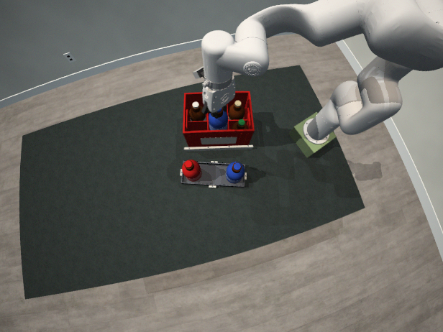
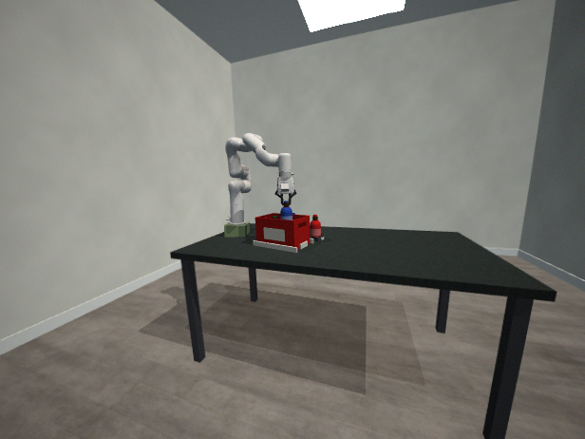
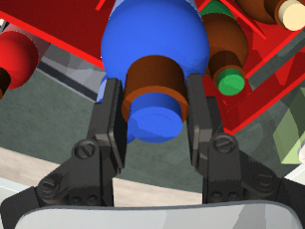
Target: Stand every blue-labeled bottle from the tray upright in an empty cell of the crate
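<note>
My gripper (image 1: 216,112) (image 2: 286,201) (image 3: 154,95) is shut on the neck of a blue-labeled bottle (image 1: 218,121) (image 2: 286,212) (image 3: 152,35) with a blue cap. It holds the bottle upright, with the lower part down in the front middle cell of the red crate (image 1: 194,138) (image 2: 296,235) (image 3: 40,2). A second blue-labeled bottle (image 1: 235,172) stands upright at the right end of the grey tray (image 1: 213,177). A red-labeled bottle (image 1: 190,169) (image 2: 315,227) (image 3: 13,58) stands at the tray's left end.
The crate also holds a brown bottle with a white cap (image 1: 195,111), a brown bottle with a cream cap (image 1: 236,109) and a green-capped bottle (image 1: 241,123) (image 3: 228,49). The arm's green base (image 1: 313,138) (image 2: 236,230) stands right of the crate.
</note>
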Tool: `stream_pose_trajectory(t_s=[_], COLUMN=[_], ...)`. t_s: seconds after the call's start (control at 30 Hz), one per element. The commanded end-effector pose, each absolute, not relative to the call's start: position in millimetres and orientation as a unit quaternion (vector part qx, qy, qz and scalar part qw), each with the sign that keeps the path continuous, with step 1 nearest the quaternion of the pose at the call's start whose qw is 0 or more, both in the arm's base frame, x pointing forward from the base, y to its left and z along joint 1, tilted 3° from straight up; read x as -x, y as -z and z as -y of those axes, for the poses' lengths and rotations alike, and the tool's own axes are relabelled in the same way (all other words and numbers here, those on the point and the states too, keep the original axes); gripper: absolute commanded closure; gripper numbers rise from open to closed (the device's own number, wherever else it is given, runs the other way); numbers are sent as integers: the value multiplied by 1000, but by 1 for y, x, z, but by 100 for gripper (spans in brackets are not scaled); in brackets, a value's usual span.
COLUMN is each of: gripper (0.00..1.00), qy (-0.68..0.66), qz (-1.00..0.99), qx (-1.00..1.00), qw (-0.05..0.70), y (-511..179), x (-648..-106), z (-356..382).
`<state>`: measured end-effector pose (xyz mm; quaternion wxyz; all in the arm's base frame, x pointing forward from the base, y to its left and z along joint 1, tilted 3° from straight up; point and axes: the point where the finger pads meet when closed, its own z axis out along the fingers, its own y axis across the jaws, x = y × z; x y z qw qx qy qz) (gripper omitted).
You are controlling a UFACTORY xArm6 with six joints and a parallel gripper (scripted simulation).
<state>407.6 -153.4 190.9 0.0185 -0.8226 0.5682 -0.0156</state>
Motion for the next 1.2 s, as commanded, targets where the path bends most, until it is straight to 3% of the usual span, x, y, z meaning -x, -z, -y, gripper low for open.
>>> stream_pose_trajectory(t_s=[0.0, 1.17], gripper=[100, 100], qy=[18, 18], qz=[-568, -568], qx=[823, 823], qw=[19, 19], y=[-191, -160], x=[-409, -411], z=[154, 154])
